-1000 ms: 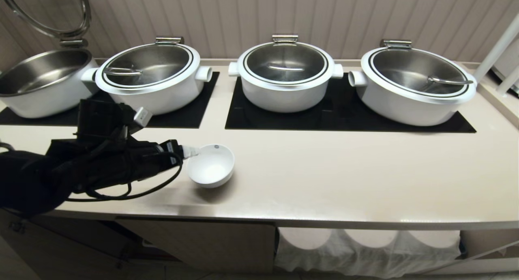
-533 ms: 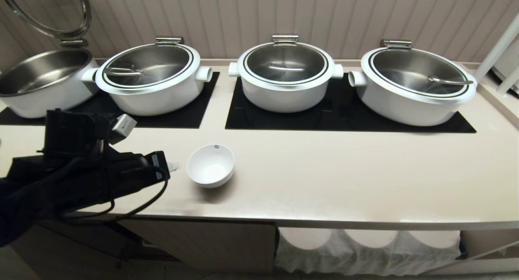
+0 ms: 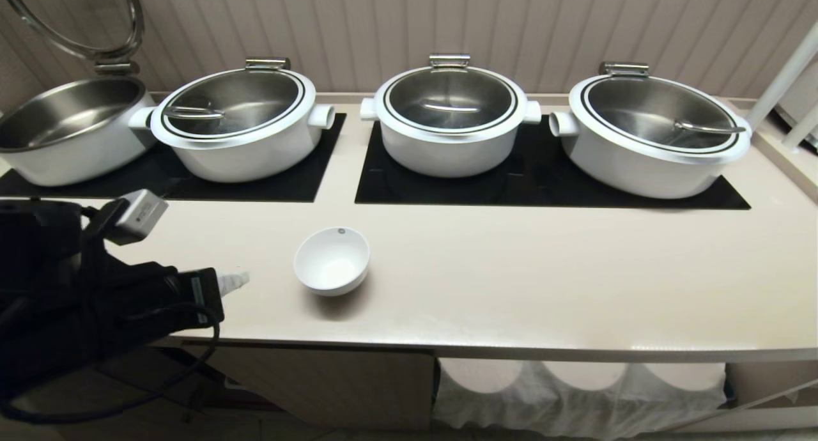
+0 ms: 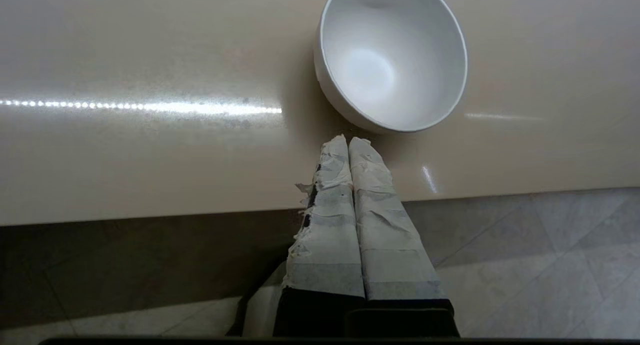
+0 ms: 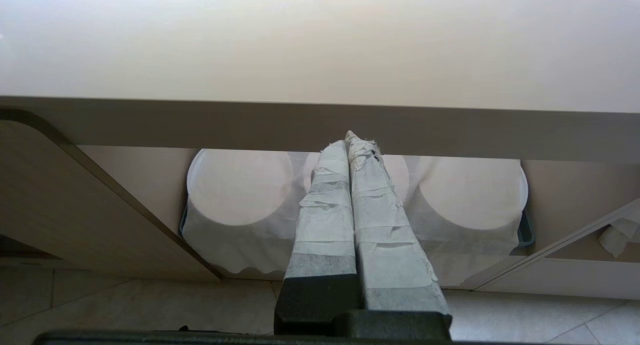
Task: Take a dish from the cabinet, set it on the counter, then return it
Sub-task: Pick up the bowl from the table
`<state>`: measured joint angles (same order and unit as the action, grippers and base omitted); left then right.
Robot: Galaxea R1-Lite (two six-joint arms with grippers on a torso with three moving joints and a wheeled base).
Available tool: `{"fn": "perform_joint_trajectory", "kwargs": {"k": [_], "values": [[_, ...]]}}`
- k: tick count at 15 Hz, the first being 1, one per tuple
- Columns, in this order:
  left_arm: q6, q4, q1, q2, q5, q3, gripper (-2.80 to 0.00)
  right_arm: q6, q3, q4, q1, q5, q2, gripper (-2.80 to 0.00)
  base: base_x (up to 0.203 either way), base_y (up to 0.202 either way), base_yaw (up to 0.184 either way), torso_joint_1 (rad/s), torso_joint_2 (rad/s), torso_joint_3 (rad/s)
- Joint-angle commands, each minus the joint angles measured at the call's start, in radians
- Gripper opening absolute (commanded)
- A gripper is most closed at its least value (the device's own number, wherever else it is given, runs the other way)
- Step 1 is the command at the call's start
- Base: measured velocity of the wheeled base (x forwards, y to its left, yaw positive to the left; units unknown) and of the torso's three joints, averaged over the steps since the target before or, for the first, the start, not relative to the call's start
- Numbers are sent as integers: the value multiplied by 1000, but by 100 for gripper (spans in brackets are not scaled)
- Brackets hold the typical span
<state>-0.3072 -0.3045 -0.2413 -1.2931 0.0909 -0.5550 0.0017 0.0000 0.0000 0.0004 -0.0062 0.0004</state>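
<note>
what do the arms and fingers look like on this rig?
Left arm: black, wrapped in dark fabric, with loose black cables looping beneath it and a small grey box-shaped module on the wrist. Left gripper and right gripper: long tapering fingers bound in frayed whitish tape on black bases. Right arm itself isn't visible.

Counter point(image 3: 511, 287); dish point(image 3: 331, 260), pots point(image 3: 449, 112)

The right gripper point(image 5: 348, 137), its taped fingers point(image 5: 327, 205) pressed together, points at the underside of the surface point(image 5: 320, 45). White covered stacks point(image 5: 240, 190) sit beyond, a cabinet door point(image 5: 75, 200) at nine o'clock.
</note>
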Motion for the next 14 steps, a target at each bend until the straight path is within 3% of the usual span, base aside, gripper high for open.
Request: {"fn": "perform_joint_trajectory", "kwargs": {"k": [1, 3, 8, 10, 14], "values": [[36, -2, 5, 130, -2, 67, -280, 0, 0, -1, 0, 0, 0, -280, 0, 0, 0, 0, 0, 0], [76, 4, 34, 253, -1, 139, -280, 0, 0, -2, 0, 0, 0, -280, 0, 0, 0, 0, 0, 0], [205, 29, 183, 605, 4, 417, -280, 0, 0, -2, 0, 0, 0, -280, 0, 0, 0, 0, 0, 0], [253, 25, 205, 732, 1, 519, -280, 0, 0, -2, 1, 0, 0, -280, 0, 0, 0, 0, 0, 0], [327, 186, 299, 969, -31, 551, -280, 0, 0, -2, 1, 0, 0, -280, 0, 0, 0, 0, 0, 0]]}}
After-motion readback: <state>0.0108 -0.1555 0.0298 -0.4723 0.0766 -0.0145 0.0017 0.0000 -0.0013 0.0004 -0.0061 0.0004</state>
